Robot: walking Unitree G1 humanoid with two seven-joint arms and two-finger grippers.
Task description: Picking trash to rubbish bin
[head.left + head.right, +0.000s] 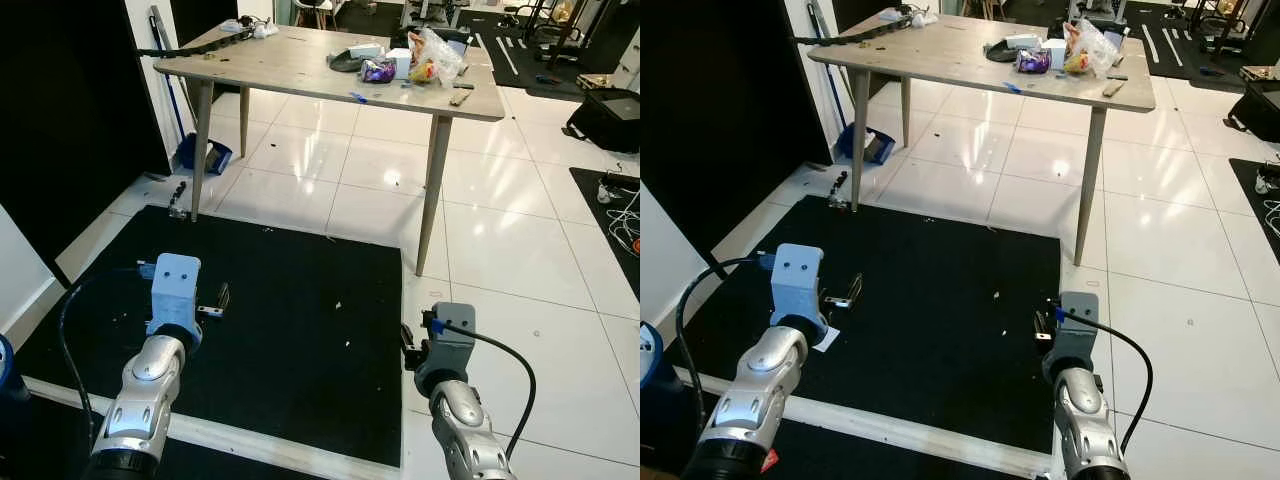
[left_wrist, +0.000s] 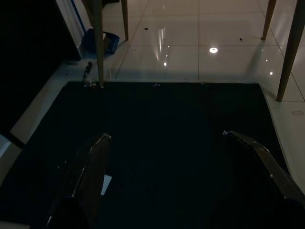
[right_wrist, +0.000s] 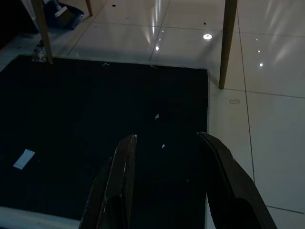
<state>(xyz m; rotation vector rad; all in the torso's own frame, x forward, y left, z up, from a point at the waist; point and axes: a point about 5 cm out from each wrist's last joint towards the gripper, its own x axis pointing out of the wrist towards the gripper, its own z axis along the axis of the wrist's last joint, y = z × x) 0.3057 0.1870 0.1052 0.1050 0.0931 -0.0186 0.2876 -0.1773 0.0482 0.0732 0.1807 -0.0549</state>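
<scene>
Both jaws stand apart, empty: left gripper (image 2: 167, 157) and right gripper (image 3: 167, 162) low in frame over a black mat (image 1: 300, 300). Upper centre, a wooden table (image 1: 300, 65) bears crinkled snack wrappers (image 1: 420, 60); a white paper scrap (image 3: 24, 159) lies on the mat.

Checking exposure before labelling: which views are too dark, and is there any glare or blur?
Left eye and right eye views: well lit and sharp, mild sheen on the white tiles. Left wrist view: underexposed, black mat nearly featureless, open left gripper fingers dim, lamp glare on tiles. Right wrist view: also dark, open right gripper legible, white scrap visible, glare spots by the table leg.
</scene>
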